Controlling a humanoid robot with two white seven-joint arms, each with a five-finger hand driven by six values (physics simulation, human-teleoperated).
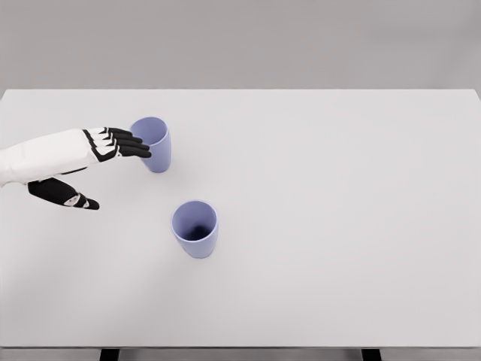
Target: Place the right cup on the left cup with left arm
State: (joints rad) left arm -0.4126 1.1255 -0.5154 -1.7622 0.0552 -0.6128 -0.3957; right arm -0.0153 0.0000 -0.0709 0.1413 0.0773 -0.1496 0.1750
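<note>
- Two lavender cups stand upright on the white table (338, 226), both with their mouths open to the top
- The right cup (195, 229) sits nearer the front edge, a little left of the table's middle, with bare tabletop all round it and nothing touching it
- Its inside looks dark toward the bottom, and its wall narrows slightly toward the base
- The left cup (153, 143) stands farther back and to the left, well apart from the first one, on a diagonal line from it
- The left hand (89, 167) reaches in from the left edge of the picture, its white forearm lying almost level above the table
- Its four black fingers (124, 141) stretch out straight and close together, pointing to the right, and their tips overlap the rim and upper wall of the left cup; whether they actually touch it cannot be told from this angle
- The thumb (69, 195) hangs lower, spread away from the other fingers, pointing to the right above bare table, so the hand is spread wide and grips nothing
- Behind the table there is only a plain grey wall (240, 41)
</note>
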